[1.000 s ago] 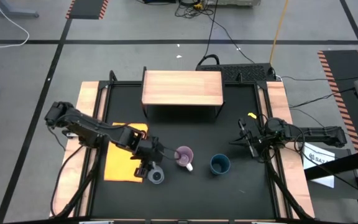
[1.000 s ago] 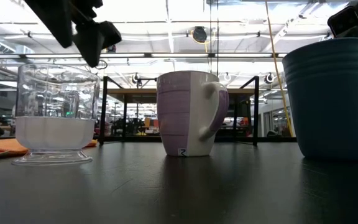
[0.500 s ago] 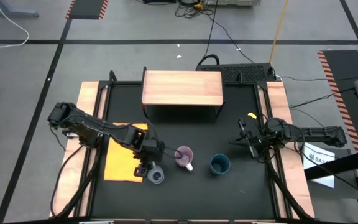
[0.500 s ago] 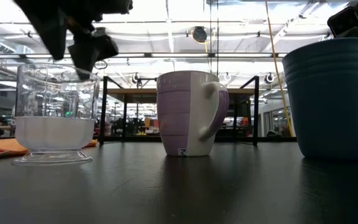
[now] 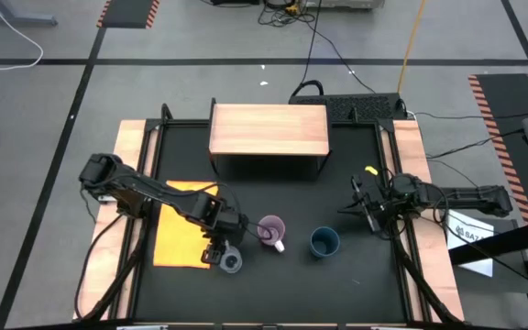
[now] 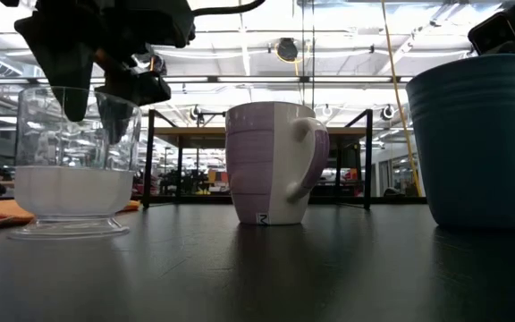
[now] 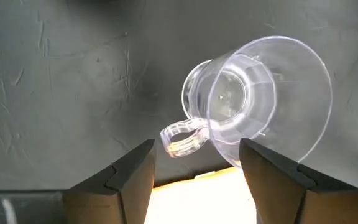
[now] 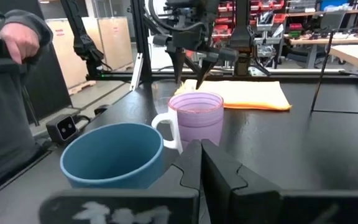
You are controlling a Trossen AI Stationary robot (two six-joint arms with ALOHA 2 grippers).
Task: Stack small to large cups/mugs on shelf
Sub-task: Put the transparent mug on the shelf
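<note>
Approach to the first pick. The left gripper [image 5: 220, 254] hangs directly over the clear glass cup [image 5: 232, 262], fingers [image 7: 272, 180] spread wide, straddling its handle and rim, nothing clamped. The cup stands on the black table [image 5: 356, 275] beside the purple mug [image 5: 271, 230]; the teal cup [image 5: 324, 242] stands further right. The shelf [image 5: 269, 129] is bare. The right gripper [image 5: 367, 207] waits at the right table edge, fingers together. Next: descend, close on the cup wall.
</note>
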